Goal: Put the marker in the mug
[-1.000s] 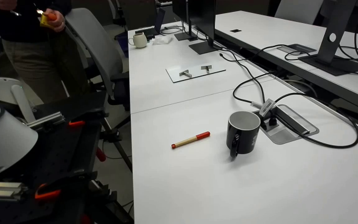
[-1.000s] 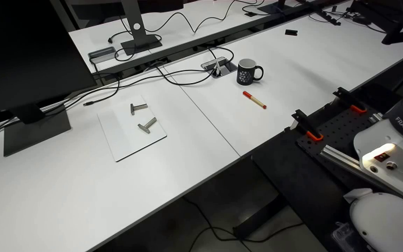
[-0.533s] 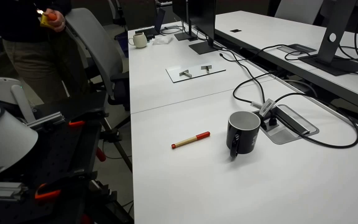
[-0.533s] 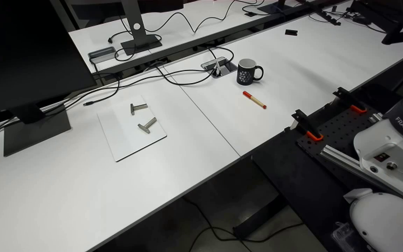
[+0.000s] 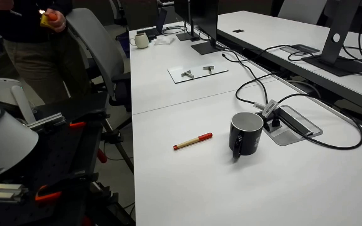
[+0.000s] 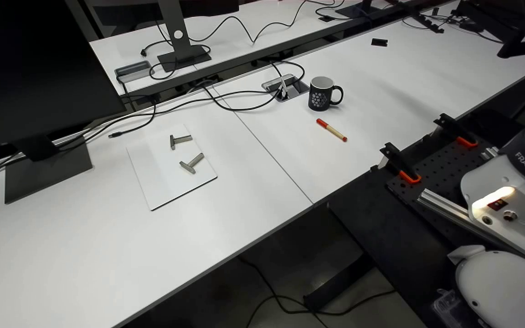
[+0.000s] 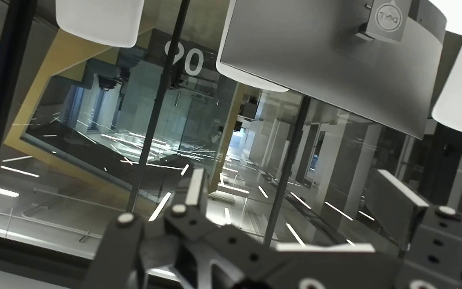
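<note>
Your claw is standing spread in the wrist view, its two fingers sitting well apart; past it you are seeing the back of a grey monitor. In both exterior views the marker is lying flat on the white tabletop, near the black mug but outside it, its red cap pointing toward the mug. The mug is standing upright just beside a grey cable box, with black cables running to it. Farther along the tabletop, two T-shaped pieces are resting on a white board, and in an exterior view a cream-coloured cup is standing farther still. Beside a grey chair there, a person is standing and holding a yellow-and-orange object.
</note>
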Motion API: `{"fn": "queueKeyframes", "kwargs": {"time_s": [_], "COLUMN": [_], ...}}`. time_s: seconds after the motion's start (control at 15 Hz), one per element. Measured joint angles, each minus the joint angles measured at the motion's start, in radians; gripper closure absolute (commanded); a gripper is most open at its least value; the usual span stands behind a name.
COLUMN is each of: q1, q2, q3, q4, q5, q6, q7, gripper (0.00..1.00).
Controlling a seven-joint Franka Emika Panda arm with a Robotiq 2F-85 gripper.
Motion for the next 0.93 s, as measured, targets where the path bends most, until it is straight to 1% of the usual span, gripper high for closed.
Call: {"fn": "queueKeyframes", "kwargs": {"time_s": [0.27, 0.67, 0.93], "q1": [0.000, -0.011, -0.012], "q2": [0.013, 0.009, 0.009], "q3": [0.028, 0.079, 0.082], "q4": [-0.032, -0.058, -0.066], "q5": [0.035, 0.024, 0.024], "q6": [0.000, -0.001, 0.000], "q7": [0.047, 0.070, 0.070], "gripper": [0.00, 0.00, 0.00]}}
